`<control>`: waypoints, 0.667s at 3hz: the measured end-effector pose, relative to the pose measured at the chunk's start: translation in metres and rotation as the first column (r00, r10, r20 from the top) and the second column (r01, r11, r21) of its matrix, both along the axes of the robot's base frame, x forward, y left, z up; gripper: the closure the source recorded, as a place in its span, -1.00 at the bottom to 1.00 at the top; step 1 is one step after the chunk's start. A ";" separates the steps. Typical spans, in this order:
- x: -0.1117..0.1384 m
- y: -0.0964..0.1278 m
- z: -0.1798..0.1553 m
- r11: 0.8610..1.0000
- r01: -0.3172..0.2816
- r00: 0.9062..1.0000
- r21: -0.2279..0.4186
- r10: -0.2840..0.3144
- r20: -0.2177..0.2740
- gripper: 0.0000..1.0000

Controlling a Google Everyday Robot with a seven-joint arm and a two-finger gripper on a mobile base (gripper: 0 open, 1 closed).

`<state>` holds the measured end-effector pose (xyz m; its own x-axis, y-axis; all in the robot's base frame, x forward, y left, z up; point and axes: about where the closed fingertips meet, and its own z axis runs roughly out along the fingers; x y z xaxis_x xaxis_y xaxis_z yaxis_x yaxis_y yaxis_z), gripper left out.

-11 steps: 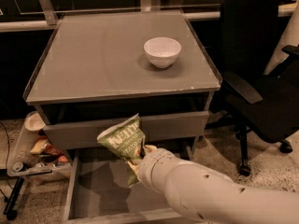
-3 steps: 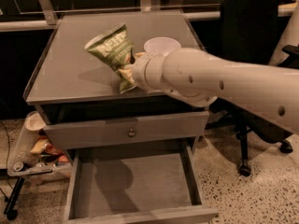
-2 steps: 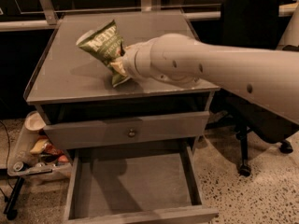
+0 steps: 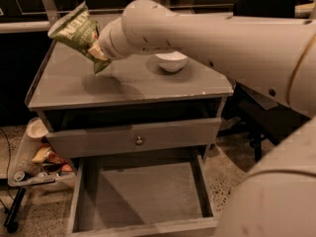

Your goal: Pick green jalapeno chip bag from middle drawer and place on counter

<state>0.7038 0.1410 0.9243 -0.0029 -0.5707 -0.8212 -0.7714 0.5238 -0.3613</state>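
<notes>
Over counter (image 4: 123,88) left side, gripper (image 4: 98,51) held green jalapeno chip bag (image 4: 74,31); bowl (image 4: 172,61) sat right of it, middle drawer (image 4: 143,191) below.

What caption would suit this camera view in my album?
The gripper holds the green jalapeno chip bag above the counter, left of a white bowl; the middle drawer open below.

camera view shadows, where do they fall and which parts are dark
Camera view: the green jalapeno chip bag, gripped by the gripper above the left of the counter, throws a soft shadow onto it just below; the middle drawer is shadowed along the left of its floor; the room behind is dark.
</notes>
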 end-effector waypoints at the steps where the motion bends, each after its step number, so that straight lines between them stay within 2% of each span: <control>1: -0.001 0.029 -0.005 0.998 -0.042 0.999 -0.036 0.041 -0.036 1.00; 2: -0.008 0.051 -0.031 0.994 -0.080 0.993 -0.077 0.072 -0.097 1.00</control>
